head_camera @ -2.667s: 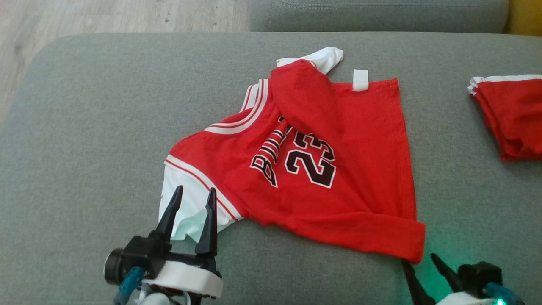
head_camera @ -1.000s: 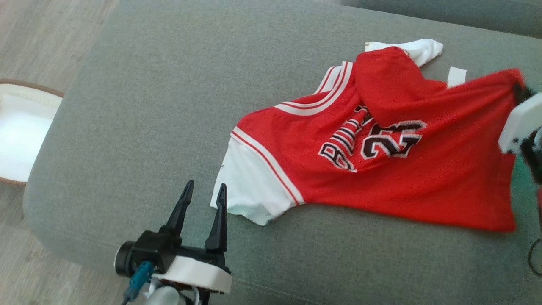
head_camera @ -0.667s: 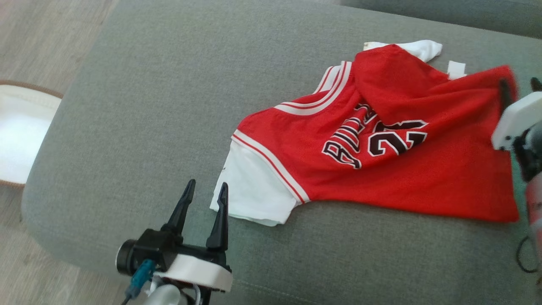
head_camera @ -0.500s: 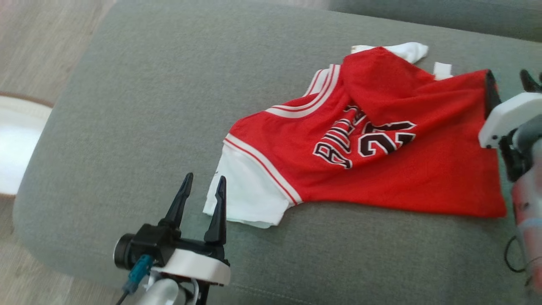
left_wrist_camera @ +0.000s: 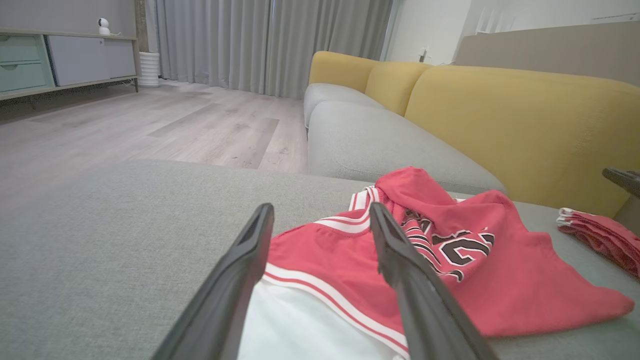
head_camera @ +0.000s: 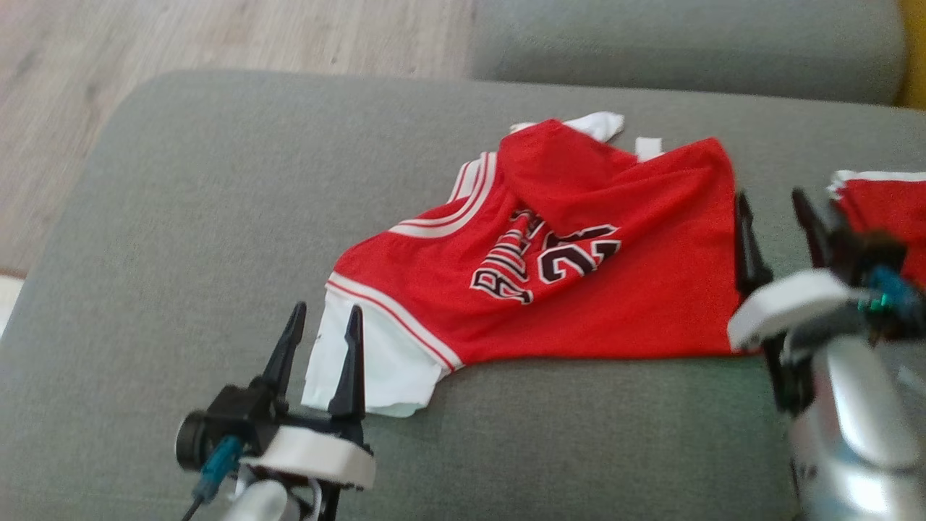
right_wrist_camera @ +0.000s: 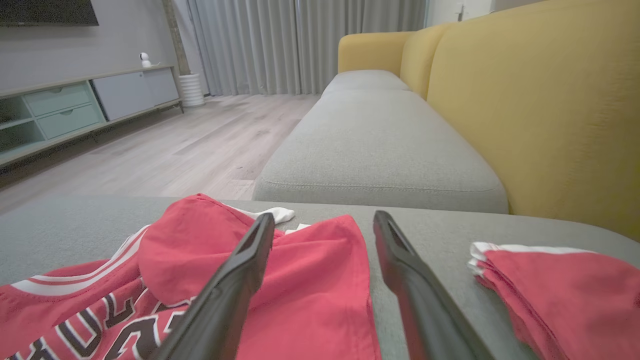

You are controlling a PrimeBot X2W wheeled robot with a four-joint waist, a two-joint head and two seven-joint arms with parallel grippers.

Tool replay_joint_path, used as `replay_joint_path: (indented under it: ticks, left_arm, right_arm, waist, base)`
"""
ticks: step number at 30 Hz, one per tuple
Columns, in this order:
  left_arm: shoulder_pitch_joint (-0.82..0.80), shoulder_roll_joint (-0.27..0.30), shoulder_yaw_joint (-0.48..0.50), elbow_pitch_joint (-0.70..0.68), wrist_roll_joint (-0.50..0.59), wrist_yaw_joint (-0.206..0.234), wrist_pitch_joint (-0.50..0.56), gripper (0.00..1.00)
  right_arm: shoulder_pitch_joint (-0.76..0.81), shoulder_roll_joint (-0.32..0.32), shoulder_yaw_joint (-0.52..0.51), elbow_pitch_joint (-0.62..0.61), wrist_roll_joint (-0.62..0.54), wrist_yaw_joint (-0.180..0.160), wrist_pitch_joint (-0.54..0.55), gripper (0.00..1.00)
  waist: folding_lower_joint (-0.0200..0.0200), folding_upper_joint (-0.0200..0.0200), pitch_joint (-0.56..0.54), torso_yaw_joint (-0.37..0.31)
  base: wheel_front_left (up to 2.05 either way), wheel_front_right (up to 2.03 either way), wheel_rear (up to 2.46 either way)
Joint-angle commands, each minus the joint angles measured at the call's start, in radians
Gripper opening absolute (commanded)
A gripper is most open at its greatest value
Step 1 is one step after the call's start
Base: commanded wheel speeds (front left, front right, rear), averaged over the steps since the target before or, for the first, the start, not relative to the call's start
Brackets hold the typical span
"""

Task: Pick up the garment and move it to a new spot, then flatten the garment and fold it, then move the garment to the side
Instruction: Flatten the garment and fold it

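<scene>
Two grippers are hovering with fingers spread, the left gripper point(head_camera: 325, 315) at the white sleeve point(head_camera: 362, 373) and the right gripper point(head_camera: 769, 195) at the hem point(head_camera: 720, 246) of one bunched red jersey point(head_camera: 579, 289) lying on the sofa cushion point(head_camera: 181, 217) near one folded red garment point(head_camera: 886, 210), so a grab may be pinching the wrong cloth.

Pale wood flooring point(left_wrist_camera: 150, 120) is seen at centre left, grey curtains point(left_wrist_camera: 225, 45) at the top, a yellow-backed grey sofa point(left_wrist_camera: 525, 125) at right, a cabinet point(left_wrist_camera: 75, 60) upper left.
</scene>
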Motion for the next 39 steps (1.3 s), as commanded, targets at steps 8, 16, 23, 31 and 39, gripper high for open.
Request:
replay_joint_path:
  ticks: [8,16,23,31,39]
  left_arm:
    - [0.064,0.024,0.048,-0.003,-0.035,0.001,-0.011,1.00]
    - [0.117,0.038,0.056,-0.004,-0.050,0.002,-0.016,1.00]
    - [0.114,0.040,0.055,0.006,-0.055,0.004,-0.011,1.00]
    - [0.115,0.045,0.057,0.016,-0.060,0.013,-0.004,1.00]
    - [0.109,0.054,0.057,0.010,-0.059,0.023,0.003,1.00]
  right_arm:
    - [0.286,0.056,0.016,-0.301,-0.005,0.007,0.005,1.00]
    - [0.481,0.058,0.078,-0.473,0.093,0.007,0.038,1.00]
    - [0.525,0.058,0.131,-0.495,0.118,0.007,0.048,1.00]
    - [0.528,0.058,0.129,-0.487,0.114,0.007,0.050,1.00]
    - [0.525,0.058,0.128,-0.491,0.116,0.007,0.055,1.00]
  waist:
    - [0.0001,0.0000,-0.092,-0.049]
    - [0.0001,0.0000,-0.111,-0.049]
    - [0.0001,0.0000,-0.117,-0.055]
    - [0.0001,0.0000,-0.117,-0.052]
    - [0.0001,0.0000,-0.102,-0.050]
  base:
    - [0.00,0.00,0.00]
    - [0.00,0.00,0.00]
    - [0.00,0.00,0.00]
    - [0.00,0.00,0.00]
    - [0.00,0.00,0.00]
